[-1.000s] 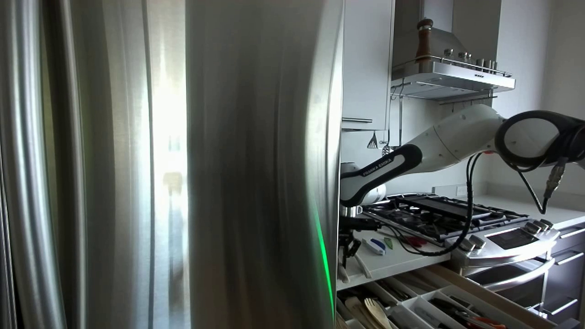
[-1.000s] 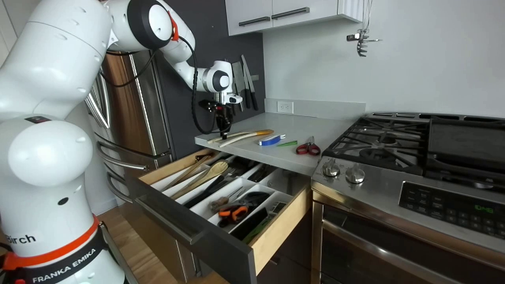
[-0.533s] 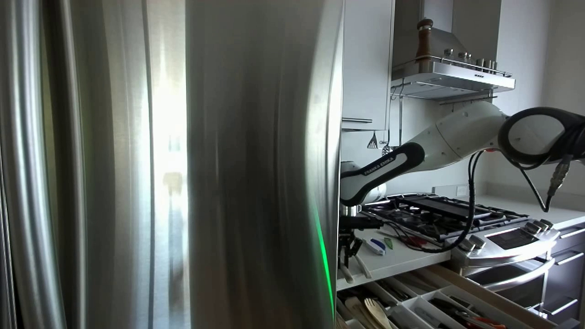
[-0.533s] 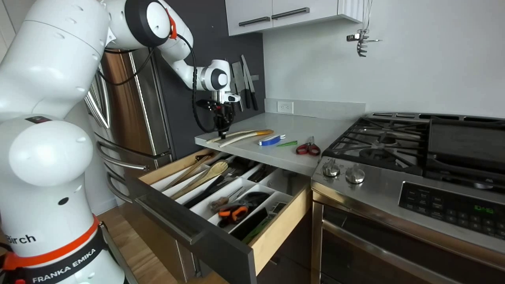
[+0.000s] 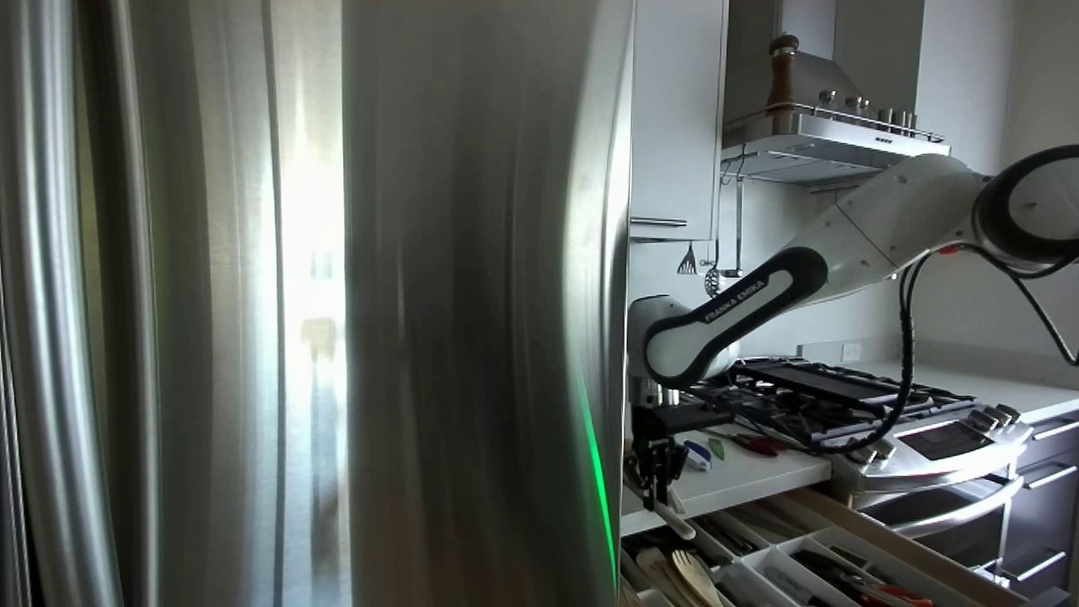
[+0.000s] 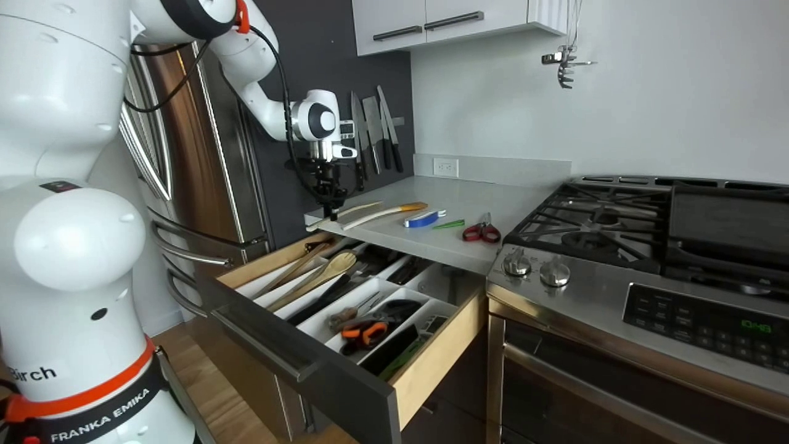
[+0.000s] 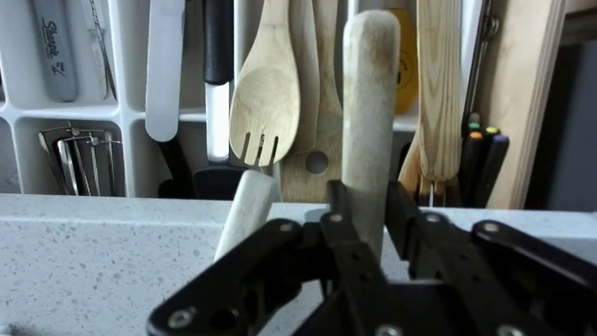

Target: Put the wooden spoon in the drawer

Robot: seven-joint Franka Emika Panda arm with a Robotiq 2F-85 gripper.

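My gripper (image 7: 366, 191) is shut on a pale wooden handle, the wooden spoon (image 7: 371, 93), whose end points toward the drawer. The spoon's head is out of the wrist view. In an exterior view the gripper (image 6: 333, 214) is at the counter's front left corner, with the spoon (image 6: 363, 207) running back over the counter. The handle end (image 5: 681, 526) hangs past the counter edge. The open drawer (image 6: 444, 345) lies in front and below, with a white divider tray holding wooden utensils, black tools and orange-handled scissors. In the wrist view its wooden side (image 7: 531, 116) shows.
Another wooden utensil (image 6: 376, 216) lies beside the held one on the counter (image 6: 468, 188). A blue and white tool (image 6: 424, 219), a green item (image 6: 449, 224) and red scissors (image 6: 481, 232) lie right of it. Knives (image 6: 382, 129) hang on the wall. The refrigerator (image 5: 472, 253) hides part of the scene.
My gripper has moved toward the counter's front left corner, nearer the drawer. The spoon has moved with it, away from the other utensil, its handle end now past the edge.
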